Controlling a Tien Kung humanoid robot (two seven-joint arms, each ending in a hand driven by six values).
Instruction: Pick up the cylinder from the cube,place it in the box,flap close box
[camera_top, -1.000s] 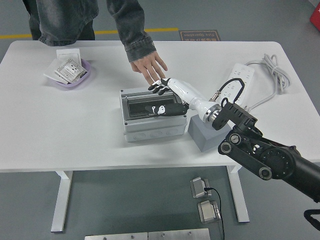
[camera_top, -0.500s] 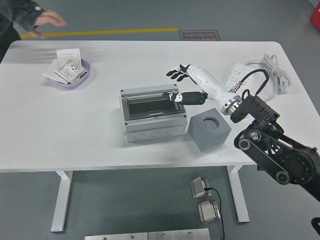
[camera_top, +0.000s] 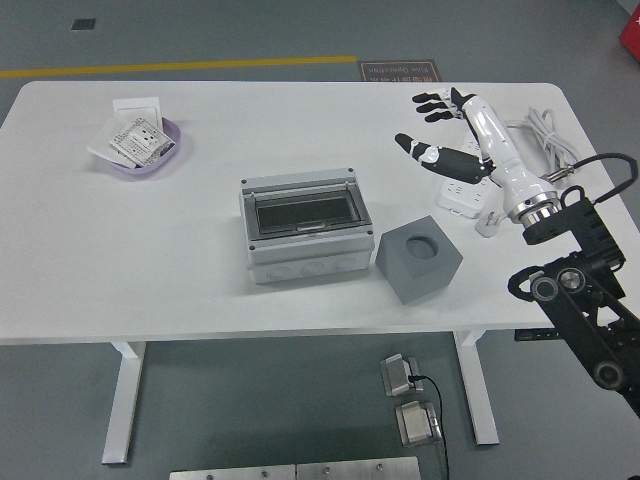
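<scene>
Spanning grey floor (camera_top: 300, 30) — white table (camera_top: 150, 260).

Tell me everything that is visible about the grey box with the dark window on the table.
The grey box is a rectangular, plastic-looking enclosure lying flat near the middle of the white table. Its hinged flap with a dark, see-through window is shut. Screw holes mark its corners, and round marks line its front wall. The grey cube stands close to its right; whether they touch is unclear. No hand touches it.

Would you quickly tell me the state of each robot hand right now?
Left hand: not in view.
Right hand: open, fingers spread, holding nothing, raised above the power strip.
</scene>
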